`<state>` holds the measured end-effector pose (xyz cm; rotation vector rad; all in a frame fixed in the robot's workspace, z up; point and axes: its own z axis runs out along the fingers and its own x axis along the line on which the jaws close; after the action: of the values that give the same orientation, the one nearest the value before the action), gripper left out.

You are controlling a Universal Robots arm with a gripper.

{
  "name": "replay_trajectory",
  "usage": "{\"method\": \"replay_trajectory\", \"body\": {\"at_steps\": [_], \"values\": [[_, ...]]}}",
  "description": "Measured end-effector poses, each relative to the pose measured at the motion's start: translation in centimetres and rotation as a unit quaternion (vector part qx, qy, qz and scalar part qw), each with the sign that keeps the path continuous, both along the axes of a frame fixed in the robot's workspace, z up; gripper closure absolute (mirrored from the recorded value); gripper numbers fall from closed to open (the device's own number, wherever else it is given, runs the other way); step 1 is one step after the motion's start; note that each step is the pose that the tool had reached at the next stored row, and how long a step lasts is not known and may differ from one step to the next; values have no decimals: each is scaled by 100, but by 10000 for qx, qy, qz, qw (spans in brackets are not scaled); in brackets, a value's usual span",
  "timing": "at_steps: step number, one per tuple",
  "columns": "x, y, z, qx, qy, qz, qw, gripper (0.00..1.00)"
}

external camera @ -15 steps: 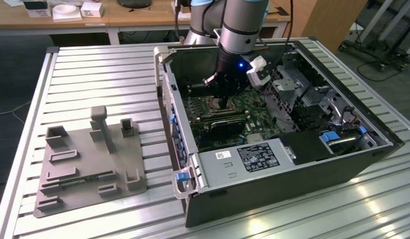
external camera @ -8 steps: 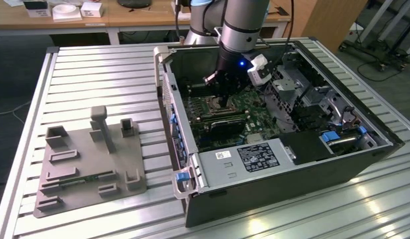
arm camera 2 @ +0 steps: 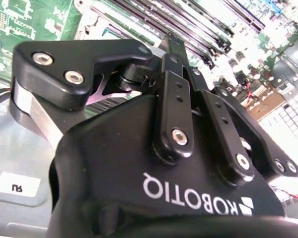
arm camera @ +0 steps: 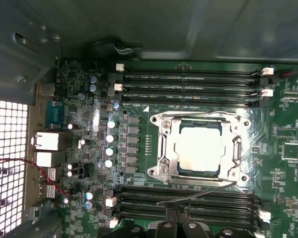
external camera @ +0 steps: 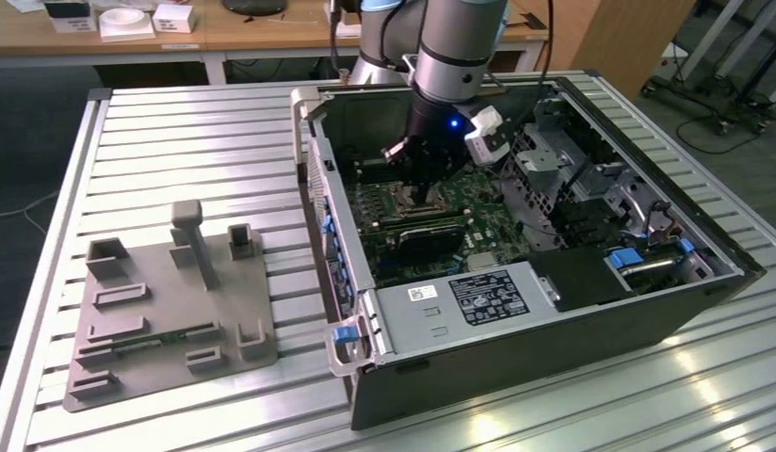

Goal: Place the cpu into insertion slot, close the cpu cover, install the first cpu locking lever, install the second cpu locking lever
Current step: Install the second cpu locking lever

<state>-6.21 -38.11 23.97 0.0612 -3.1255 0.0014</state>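
Observation:
The cpu lies flat in the insertion slot on the green motherboard, silvery top up. The cpu cover is down around it as a metal frame. One locking lever runs flat along the slot's side by the upper memory slots. The other locking lever is a thin wire standing slantwise off the opposite side. My gripper sits right at this slanted lever, fingers shut together, with nothing seen between them. In the exterior view the gripper hangs inside the open computer case over the slot. The second wrist view shows the gripper with its fingers meeting.
Long memory slots flank the socket on both sides. The case walls and a drive cage close in around the arm. A grey fixture plate lies on the slatted table at the exterior view's left. Red and black wires cross by the rear ports.

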Motion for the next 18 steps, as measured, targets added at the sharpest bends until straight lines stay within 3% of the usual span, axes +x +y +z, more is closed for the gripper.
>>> {"method": "replay_trajectory", "body": {"at_steps": [18], "values": [[-122, 0, -175, 20, 0, 23, 10000, 90]]}}
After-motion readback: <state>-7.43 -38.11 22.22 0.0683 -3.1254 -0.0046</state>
